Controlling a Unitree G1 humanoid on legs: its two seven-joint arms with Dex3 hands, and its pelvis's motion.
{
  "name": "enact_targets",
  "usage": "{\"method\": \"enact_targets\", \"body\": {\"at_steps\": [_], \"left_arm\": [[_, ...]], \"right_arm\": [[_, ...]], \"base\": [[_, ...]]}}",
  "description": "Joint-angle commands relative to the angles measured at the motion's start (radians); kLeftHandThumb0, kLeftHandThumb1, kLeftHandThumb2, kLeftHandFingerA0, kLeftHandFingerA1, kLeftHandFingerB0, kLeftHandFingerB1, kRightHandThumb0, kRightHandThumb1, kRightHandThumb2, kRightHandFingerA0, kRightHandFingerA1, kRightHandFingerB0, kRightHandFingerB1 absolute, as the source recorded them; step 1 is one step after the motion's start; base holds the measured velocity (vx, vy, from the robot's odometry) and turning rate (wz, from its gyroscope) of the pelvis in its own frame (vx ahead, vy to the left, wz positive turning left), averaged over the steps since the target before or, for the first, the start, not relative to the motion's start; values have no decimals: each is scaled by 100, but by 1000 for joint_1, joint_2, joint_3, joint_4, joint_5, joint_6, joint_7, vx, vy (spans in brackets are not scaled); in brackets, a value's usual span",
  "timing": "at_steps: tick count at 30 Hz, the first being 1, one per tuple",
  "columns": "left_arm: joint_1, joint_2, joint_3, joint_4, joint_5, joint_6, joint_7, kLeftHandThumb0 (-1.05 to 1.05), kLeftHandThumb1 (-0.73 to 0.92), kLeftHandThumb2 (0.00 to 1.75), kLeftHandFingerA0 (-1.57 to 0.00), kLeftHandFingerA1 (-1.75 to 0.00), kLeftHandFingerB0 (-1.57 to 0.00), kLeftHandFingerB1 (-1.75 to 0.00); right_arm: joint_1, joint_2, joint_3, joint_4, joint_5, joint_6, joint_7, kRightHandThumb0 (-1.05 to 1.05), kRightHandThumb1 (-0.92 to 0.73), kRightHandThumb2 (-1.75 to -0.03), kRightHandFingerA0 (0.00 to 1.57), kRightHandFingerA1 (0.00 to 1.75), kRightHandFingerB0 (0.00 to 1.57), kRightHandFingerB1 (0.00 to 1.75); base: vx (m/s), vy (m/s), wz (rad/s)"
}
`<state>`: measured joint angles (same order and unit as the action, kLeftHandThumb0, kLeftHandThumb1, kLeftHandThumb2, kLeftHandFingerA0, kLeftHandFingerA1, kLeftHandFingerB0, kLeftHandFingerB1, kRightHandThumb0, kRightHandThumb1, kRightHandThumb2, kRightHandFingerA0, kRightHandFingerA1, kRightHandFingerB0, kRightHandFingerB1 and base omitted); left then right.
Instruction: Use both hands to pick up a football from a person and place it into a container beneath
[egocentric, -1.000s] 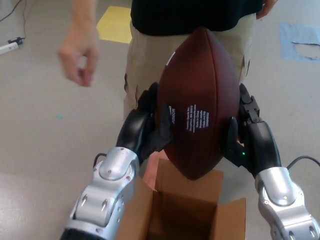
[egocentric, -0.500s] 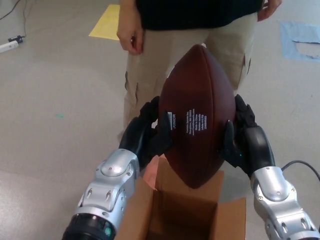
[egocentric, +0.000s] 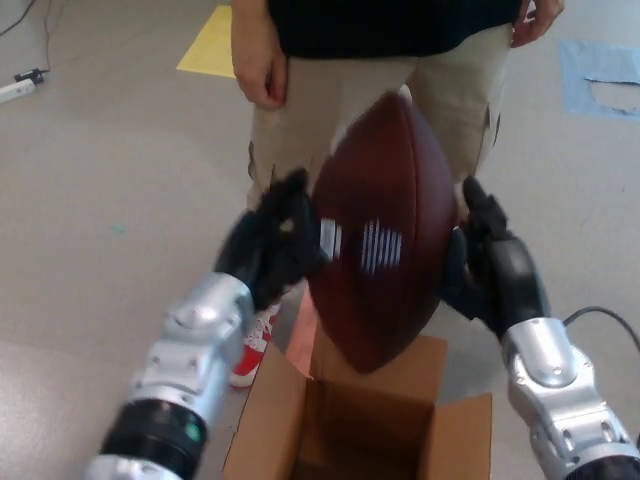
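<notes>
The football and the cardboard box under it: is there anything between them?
In the head view nothing lies between them. The football, being released by the left hand and right hand, is over the open cardboard box, its lower tip overlapping the back flap.

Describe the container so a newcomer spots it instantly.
Start from the person in khaki trousers standing at the top. Below them the left hand and right hand are releasing a brown football. Directly beneath it sits the cardboard box, the only open-flapped tan thing here.

left hand (egocentric: 270, 245): black | right hand (egocentric: 490, 265): black | forearms: silver, screwed shells | black cable (egocentric: 600, 315) by right forearm
</notes>
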<state>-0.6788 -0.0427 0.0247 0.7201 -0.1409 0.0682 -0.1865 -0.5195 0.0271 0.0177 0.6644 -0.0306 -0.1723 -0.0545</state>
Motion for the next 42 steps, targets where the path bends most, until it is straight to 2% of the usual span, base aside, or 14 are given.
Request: {"method": "enact_targets", "body": {"at_steps": [1, 5, 12, 15, 17, 23, 28, 29, 36, 37, 38, 42], "left_arm": [[-48, 162, 87, 23, -27, -33, -74, -102, 88, 116, 0, -4, 0, 0], [-81, 238, 133, 36, -36, -18, -92, -103, 87, 115, 0, -6, 0, 0], [-55, 289, 132, 21, -13, -10, -115, -101, 84, 114, 0, -4, 0, 0], [-30, 309, 121, 3, -2, -25, -130, -102, 85, 116, 0, -4, 0, 0], [-21, 312, 126, 11, -11, -55, -146, -102, 86, 117, 0, -5, 0, 0], [-19, 326, 127, 5, -15, -49, -167, -102, 88, 117, 0, -5, 0, 0], [-4, 322, 117, -2, -8, -77, -180, -103, 88, 117, 0, -6, 0, 0], [-1, 323, 115, -5, -6, -76, -181, -103, 88, 117, 0, -5, 0, 0], [49, 340, 102, -53, 7, -93, -185, -103, 89, 118, 0, -5, 0, 0], [90, 339, 116, -85, -16, -78, -195, -102, 87, 116, 0, -5, 0, 0], [116, 341, 121, -106, -24, -71, -202, -103, 87, 116, 0, -5, 0, 0], [219, 329, 136, -189, -46, -70, -211, -101, 87, 115, 0, -5, 0, 0]], "right_arm": [[5, -99, -70, -48, 39, -7, 54, -104, -87, -121, 0, 2, 0, 0], [42, -133, -92, -89, 37, -16, 65, -105, -85, -120, 0, 1, 0, 0], [113, -163, -95, -167, 13, -18, 53, -99, -85, -120, 0, 4, 0, 3], [127, -170, -103, -187, 23, -34, 58, -104, -87, -120, 0, 1, 0, 0], [130, -173, -123, -193, 46, -66, 67, -103, -86, -118, 0, 2, 0, 0], [136, -189, -145, -245, 66, -46, 93, -104, -88, -119, 0, 2, 0, 0], [156, -177, -162, -301, 97, -24, 114, -95, -78, -117, 0, 8, 0, 7], [159, -176, -164, -309, 98, -15, 115, -102, -82, -117, 0, 2, 0, 1], [174, -174, -179, -293, 131, -45, 148, -104, -83, -116, 0, 1, 0, 0], [189, -186, -184, -272, 126, -66, 154, -92, -76, -106, 0, 0, 0, 2], [199, -191, -188, -258, 126, -70, 158, -98, -84, -118, 0, 4, 0, 3], [244, -200, -197, -210, 124, -108, 177, -98, -86, -118, 0, 3, 0, 3]], "base": [[0, 0, 0], [0, 0, 0], [0, 0, 0], [0, 0, 0], [0, 0, 0], [0, 0, 0], [0, 0, 0], [0, 0, 0], [0, 0, 0], [0, 0, 0], [0, 0, 0], [0, 0, 0]]}}
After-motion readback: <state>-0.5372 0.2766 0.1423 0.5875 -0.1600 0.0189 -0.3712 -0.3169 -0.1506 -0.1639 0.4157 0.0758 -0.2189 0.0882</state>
